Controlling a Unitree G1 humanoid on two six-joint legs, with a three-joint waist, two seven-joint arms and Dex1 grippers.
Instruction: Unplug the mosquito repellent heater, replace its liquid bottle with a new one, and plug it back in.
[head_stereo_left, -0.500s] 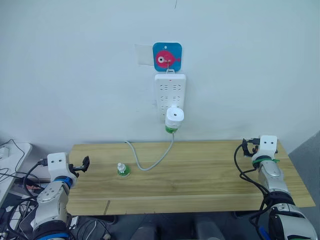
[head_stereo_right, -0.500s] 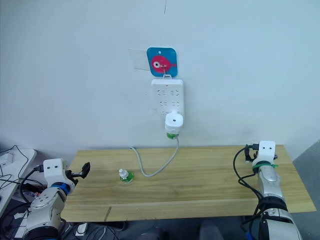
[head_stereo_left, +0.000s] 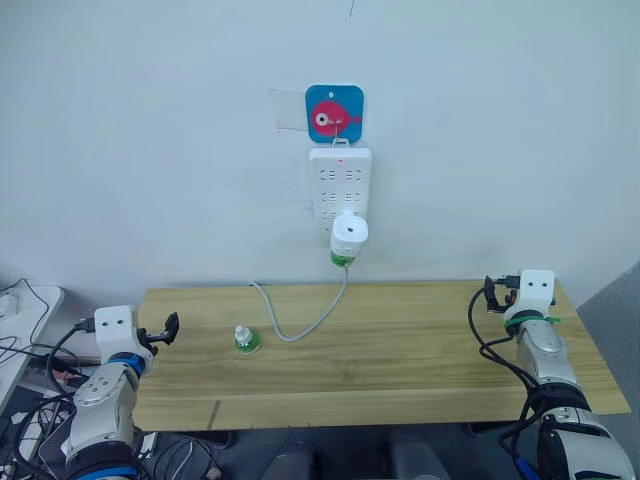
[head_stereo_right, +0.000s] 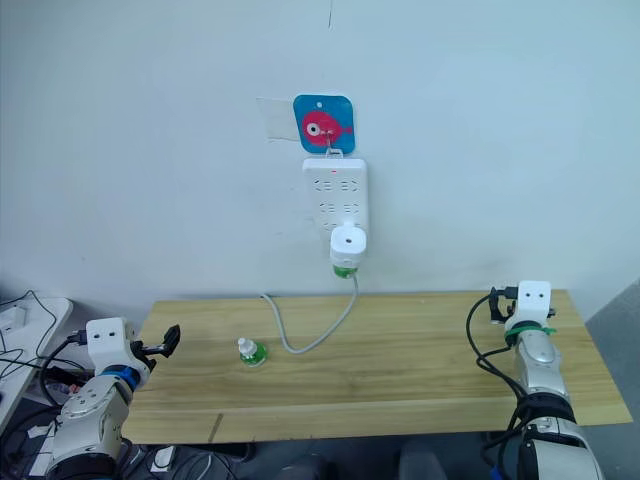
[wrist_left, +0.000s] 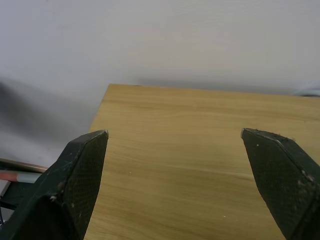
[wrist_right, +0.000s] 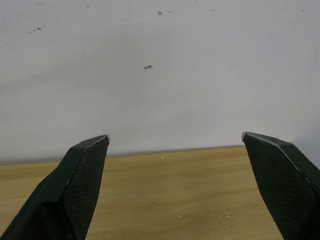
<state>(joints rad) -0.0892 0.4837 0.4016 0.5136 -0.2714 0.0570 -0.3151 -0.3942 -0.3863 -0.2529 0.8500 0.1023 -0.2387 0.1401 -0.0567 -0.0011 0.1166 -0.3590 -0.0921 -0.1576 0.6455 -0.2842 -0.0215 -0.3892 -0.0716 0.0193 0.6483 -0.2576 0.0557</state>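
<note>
Nothing has changed: the heater (head_stereo_left: 349, 236) stays plugged in, and both grippers, left (head_stereo_left: 166, 328) and right (head_stereo_left: 489, 296), wait with fingers apart, the task unstarted.

A pale wooden table (head_stereo_left: 400, 350) stands against a plain white wall (head_stereo_left: 150, 150), with perhaps grey floor (head_stereo_left: 620, 300) beside it.

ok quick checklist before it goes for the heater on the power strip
1. Mosquito repellent heater plugged into the power strip on the wall: ok, not yet unplugged.
2. Old bottle under the heater: ok, its green part shows there.
3. New liquid bottle upright on the wooden table, left of the grey cable: ok.
4. Left gripper open and empty, over the table's left end: ok.
5. Right gripper open and empty, over the right end: ok.
6. Whether the strip is live: cannot tell.
</note>
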